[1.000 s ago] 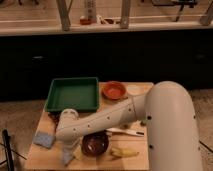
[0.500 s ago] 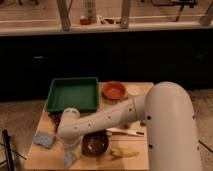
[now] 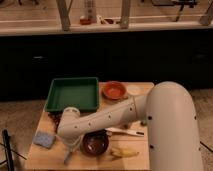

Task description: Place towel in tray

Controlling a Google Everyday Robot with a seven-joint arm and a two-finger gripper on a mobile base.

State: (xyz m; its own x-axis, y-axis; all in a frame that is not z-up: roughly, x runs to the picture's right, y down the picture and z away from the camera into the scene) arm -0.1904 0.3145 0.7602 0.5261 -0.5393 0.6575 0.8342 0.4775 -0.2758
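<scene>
**Tool** (image 3: 68, 156): at the arm's end, pointed down over the front left of the surface (image 3: 46, 158). It is shut; any hold cannot be told.

**Towel** (image 3: 44, 139): a small blue folded pad, lying flat just left of the tool. It is judged light, soft and limp, and likely to sag, so it is best pinched at a raised edge or fold.

**Bowl** (image 3: 95, 143): dark, just right of the tool.

**Tray** (image 3: 72, 95): green, set behind the towel, nothing seen in it.

Dim, warm light is cast from overhead. The gripper (image 3: 68, 154), at the table's (image 3: 36, 158) front-left, is shadowed; cabinets (image 3: 125, 60) beyond it are dark.
</scene>
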